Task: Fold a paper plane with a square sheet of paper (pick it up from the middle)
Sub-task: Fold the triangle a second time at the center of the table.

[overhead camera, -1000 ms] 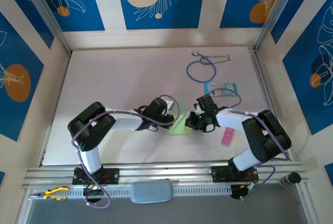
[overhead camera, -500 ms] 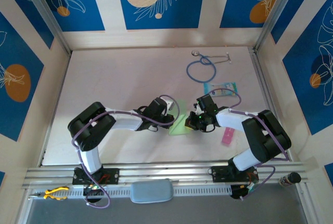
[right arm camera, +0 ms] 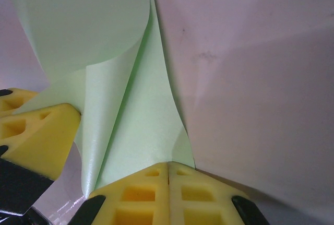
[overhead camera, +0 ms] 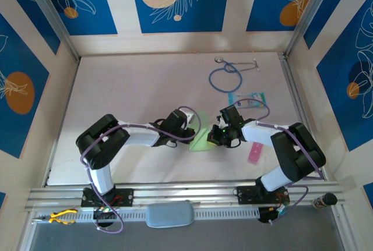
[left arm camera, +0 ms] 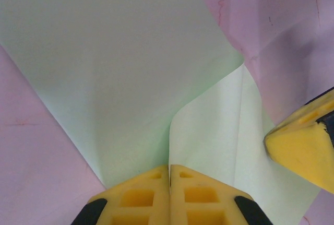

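Your left gripper (left arm camera: 169, 175) has its jaws pressed together on one edge of the square sheet of paper (left arm camera: 104, 63) — your right gripper (right arm camera: 168, 172) pinches it likewise from the opposite side. Partly folded, the sheet curls between them over the table (overhead camera: 134, 88), near its front centre.

The right tool (right arm camera: 168, 166) pinches the curled square sheet of paper (right arm camera: 78, 21).

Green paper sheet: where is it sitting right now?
In the top view, the square sheet of paper sits mid-table, pinched between the left gripper and right gripper, left of the pink strip.
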### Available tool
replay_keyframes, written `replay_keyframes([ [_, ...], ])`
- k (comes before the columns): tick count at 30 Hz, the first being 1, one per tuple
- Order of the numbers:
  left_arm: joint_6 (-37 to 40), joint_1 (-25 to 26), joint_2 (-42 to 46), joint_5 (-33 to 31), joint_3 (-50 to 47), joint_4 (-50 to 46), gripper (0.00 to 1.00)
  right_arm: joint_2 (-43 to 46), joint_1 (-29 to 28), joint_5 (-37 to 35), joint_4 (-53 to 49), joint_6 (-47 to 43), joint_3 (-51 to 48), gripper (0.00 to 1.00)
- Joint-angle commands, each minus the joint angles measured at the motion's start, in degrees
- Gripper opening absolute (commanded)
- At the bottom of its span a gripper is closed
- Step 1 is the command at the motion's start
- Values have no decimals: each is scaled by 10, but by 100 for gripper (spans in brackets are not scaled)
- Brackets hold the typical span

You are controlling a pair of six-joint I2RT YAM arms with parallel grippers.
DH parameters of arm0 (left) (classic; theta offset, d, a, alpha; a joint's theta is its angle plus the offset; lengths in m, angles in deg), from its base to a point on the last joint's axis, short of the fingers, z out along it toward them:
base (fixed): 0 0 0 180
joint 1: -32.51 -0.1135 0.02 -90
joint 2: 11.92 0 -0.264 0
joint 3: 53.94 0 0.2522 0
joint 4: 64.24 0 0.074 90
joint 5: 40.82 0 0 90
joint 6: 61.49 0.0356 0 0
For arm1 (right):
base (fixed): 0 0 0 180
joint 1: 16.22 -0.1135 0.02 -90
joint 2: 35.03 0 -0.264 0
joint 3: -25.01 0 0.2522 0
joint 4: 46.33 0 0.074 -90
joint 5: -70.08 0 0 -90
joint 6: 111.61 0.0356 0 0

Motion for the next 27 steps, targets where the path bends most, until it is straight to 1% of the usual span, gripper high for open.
replay_keyframes([
  [1,-8,-7,-7,-19,-12,-21,0,-8,-2,-7,-26,3,5,0],
  [3,-8,-7,-8,-17,-11,-21,0,1,1,8,-22,5,11,0],
  [7,-9,-7,-7,-17,-14,-20,0,34,7,21,-15,20,26,3],
  [9,-10,-7,-6,-16,-15,-17,0,49,6,28,5,38,22,4],
  [13,-13,-8,-9,-11,-15,-14,0,55,-1,48,63,82,7,3],
  [17,-13,-8,-8,-10,-15,-14,0,48,-19,37,91,111,-1,2],
  [22,-16,-9,-5,-9,-16,-14,0,11,-33,51,146,145,-7,0],
  [27,-20,-9,-3,-8,-22,-10,0,-22,-42,43,155,156,4,0],
])
